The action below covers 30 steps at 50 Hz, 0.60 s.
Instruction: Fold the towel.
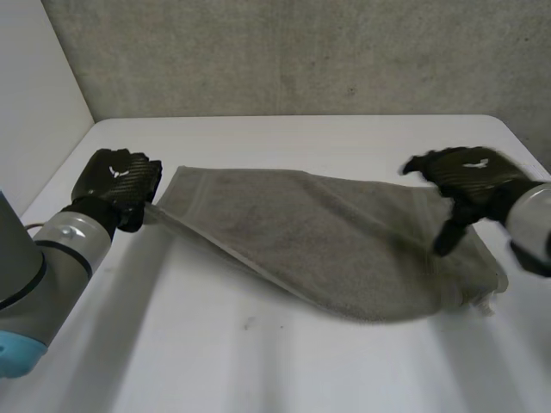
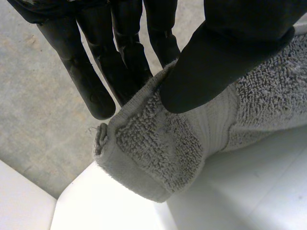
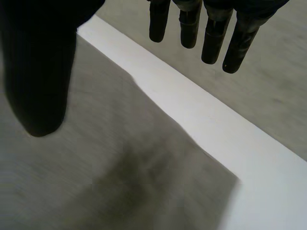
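Grey single towel, corner pinched by left robot hand; right robot hand unclenched, empty.

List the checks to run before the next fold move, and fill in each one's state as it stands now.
1. Left hand pinching a corner of the towel between thumb and fingers: ok.
2. Right hand gripping the towel: not ok; its fingers are straight, thumb apart, over the towel's opposite end.
3. Right hand touching the cloth: not ok.
4. No part of the towel hanging over the edge of the table: ok.
5. Towel spread flat: not ok; the end near the right hand looks rumpled.
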Available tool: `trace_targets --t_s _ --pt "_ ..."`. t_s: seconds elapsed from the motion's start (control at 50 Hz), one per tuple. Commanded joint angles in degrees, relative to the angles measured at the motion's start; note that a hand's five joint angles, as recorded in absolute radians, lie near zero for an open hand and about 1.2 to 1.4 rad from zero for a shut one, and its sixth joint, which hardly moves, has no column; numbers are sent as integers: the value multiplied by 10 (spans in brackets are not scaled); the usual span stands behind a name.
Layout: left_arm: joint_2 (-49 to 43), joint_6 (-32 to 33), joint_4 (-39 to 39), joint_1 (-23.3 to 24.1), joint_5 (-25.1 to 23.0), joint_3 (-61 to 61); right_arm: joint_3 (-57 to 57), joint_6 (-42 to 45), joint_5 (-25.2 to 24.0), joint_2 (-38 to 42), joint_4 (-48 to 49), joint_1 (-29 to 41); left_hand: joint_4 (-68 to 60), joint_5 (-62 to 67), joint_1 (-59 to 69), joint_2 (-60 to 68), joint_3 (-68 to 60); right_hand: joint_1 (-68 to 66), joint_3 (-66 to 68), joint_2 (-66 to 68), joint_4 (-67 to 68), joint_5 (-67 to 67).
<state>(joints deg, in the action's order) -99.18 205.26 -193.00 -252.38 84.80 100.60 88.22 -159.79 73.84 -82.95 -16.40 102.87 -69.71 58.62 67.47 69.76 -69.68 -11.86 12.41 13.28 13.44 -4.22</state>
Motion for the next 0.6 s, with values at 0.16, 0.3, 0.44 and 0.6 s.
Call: trace_targets --t_s 0.16,0.3,0.44,0.6 --pt "-55 -66 51 22 27 -98 31 -231 20 143 169 197 -103 114 125 102 -103 19 -24 -33 -34 42" --pt "-61 -94 63 22 27 -110 24 -236 71 215 231 217 -103 114 125 102 -103 19 -24 -33 -34 42" --pt "-56 -109 63 16 29 -117 14 -236 104 256 285 219 -103 114 125 102 -103 -69 64 55 54 -46" --pt "-53 -144 63 1 40 -122 13 -208 169 243 308 196 -103 114 125 102 -103 -254 249 240 239 -231"
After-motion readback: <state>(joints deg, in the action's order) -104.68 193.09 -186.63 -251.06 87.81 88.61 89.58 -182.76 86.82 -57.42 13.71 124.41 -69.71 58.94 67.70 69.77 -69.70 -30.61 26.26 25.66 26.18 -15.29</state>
